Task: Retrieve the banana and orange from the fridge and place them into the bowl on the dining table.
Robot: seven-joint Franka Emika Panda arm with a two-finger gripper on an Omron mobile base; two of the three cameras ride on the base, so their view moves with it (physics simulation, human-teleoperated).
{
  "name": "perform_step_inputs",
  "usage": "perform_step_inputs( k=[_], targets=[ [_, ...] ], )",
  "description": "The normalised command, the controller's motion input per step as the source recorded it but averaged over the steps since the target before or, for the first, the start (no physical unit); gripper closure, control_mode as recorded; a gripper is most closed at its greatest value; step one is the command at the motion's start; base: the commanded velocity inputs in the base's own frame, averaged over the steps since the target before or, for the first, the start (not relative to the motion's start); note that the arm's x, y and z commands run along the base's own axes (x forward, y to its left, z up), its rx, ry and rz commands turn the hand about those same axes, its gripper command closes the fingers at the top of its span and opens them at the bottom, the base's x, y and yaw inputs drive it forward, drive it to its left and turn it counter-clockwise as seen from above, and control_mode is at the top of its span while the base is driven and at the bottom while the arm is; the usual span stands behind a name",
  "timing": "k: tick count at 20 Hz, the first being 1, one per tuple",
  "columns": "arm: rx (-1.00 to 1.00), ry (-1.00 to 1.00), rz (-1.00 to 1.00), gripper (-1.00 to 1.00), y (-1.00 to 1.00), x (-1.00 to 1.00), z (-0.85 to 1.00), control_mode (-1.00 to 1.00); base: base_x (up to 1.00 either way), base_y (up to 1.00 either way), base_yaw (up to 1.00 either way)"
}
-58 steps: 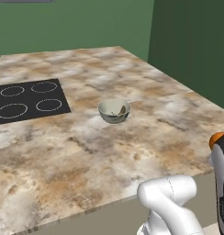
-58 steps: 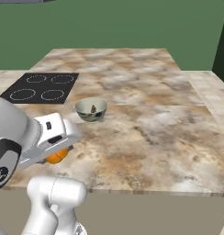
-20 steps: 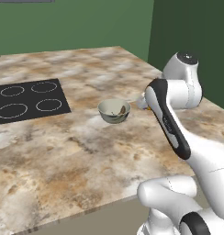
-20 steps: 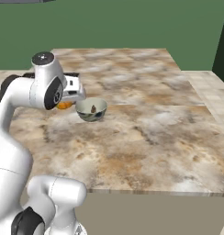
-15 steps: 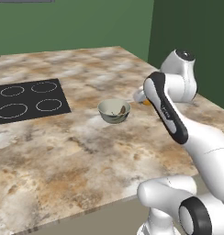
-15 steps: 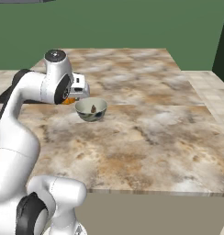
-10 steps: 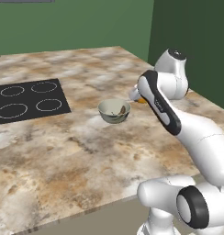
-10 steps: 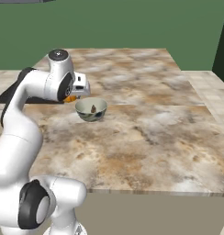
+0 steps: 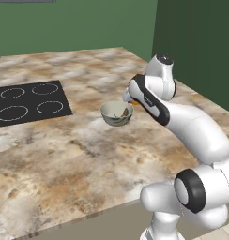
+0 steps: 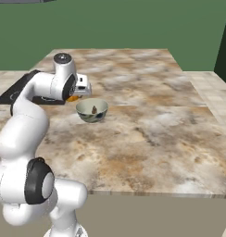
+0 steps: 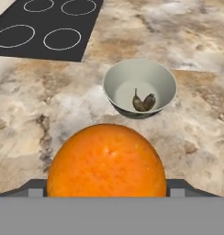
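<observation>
Marbled dining table [image 9: 64, 154] carries one bowl [image 11: 139, 87] holding one banana [image 11: 142, 102]; end effector [image 10: 77, 96] grips one orange [image 11: 107, 160].

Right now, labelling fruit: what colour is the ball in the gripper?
Bright orange; the orange shows best in the hand view.

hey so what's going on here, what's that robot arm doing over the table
The white arm is carrying the orange in its gripper, held just short of the bowl on the dining table. The banana already lies inside the bowl, so the orange is the last piece. The jaws stand wide around the fruit, and it has not been let go yet. The black cooktop sits off to the side of the bowl.
</observation>
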Motion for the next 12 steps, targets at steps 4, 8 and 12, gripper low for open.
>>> perform_step_inputs(
  k=[4,8,12],
  targets=[
    [0.00,-0.06,0.00,1.00,0.02,0.59,-0.41,-1.00,0.00,0.00,0.00],
    [0.00,-0.06,0.00,1.00,0.00,0.50,-0.40,-1.00,0.00,0.00,0.00],
    [0.00,-0.06,0.00,1.00,0.00,0.43,-0.36,-1.00,0.00,0.00,0.00]
  ],
)
